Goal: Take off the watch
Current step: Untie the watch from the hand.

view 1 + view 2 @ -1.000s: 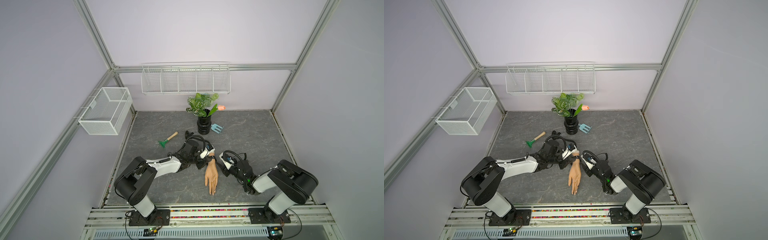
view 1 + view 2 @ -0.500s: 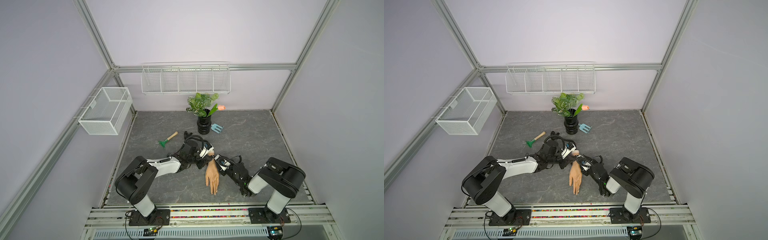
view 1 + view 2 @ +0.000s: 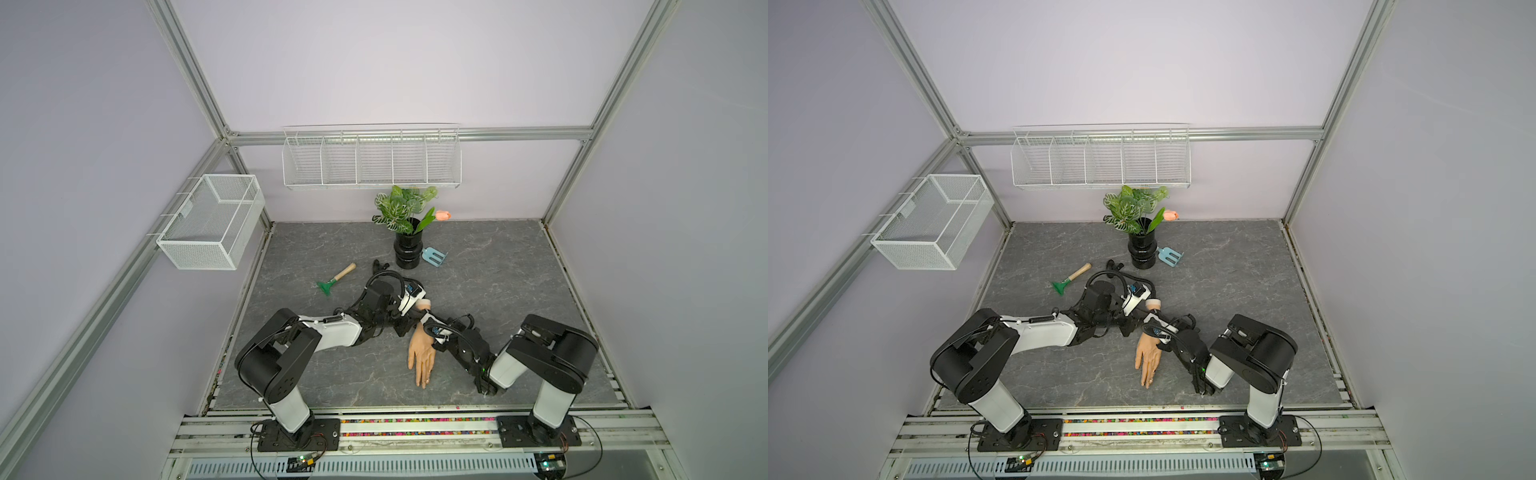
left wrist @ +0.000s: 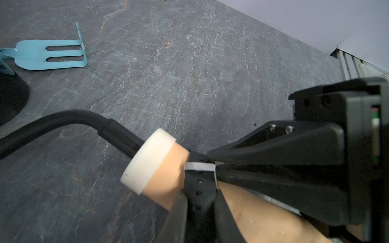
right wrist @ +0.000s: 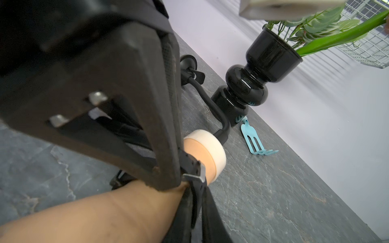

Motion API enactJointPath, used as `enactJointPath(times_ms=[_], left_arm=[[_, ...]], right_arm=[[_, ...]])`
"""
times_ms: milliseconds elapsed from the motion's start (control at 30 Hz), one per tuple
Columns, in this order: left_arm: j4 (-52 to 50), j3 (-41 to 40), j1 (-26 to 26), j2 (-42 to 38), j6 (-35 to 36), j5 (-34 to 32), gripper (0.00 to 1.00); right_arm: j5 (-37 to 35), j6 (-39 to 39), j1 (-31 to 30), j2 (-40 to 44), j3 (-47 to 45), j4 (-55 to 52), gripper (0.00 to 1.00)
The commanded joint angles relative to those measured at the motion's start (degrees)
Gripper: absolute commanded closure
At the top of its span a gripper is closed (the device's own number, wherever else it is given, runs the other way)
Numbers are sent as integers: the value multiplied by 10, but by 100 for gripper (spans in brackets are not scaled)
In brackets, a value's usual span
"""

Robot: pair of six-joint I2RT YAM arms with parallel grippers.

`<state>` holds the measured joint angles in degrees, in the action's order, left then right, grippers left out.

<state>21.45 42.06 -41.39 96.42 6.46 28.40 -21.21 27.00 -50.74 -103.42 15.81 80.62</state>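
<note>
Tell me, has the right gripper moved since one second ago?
Yes. In both top views the right gripper has moved slightly to the left, staying at the mannequin wrist, where the watch sits.

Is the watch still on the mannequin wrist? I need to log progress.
On. The watch strap wraps the wrist of the mannequin hand, its buckle showing in both wrist views.

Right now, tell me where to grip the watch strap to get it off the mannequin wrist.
Grip the loose strap tail just past the metal buckle, not the band lying flat on the mannequin wrist. The watch sits snug around the wrist, so only the free end offers an edge. Come from the open tabletop side, away from the gooseneck stalk.
</note>
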Motion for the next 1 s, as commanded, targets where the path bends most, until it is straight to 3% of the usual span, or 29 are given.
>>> enactJointPath(times_ms=[0,133,300,567,667,967], left_arm=[[82,4,-12,-5,-34,68,98],[97,-1,-11,-10,-41,80,98],[111,-17,-12,-18,-50,61,98],[110,-61,-12,-59,-74,-65,96],[95,-74,-11,-80,-84,-110,96],[129,-104,-5,-82,-115,-156,95]], right_arm=[[32,-12,-9,8,13,-8,86],[-11,-10,-9,4,14,-5,93],[-103,-19,-9,-3,10,12,94],[-221,-69,-8,-4,4,4,94],[-236,-93,-7,-12,0,13,93],[-230,-126,-2,-13,-6,13,93]])
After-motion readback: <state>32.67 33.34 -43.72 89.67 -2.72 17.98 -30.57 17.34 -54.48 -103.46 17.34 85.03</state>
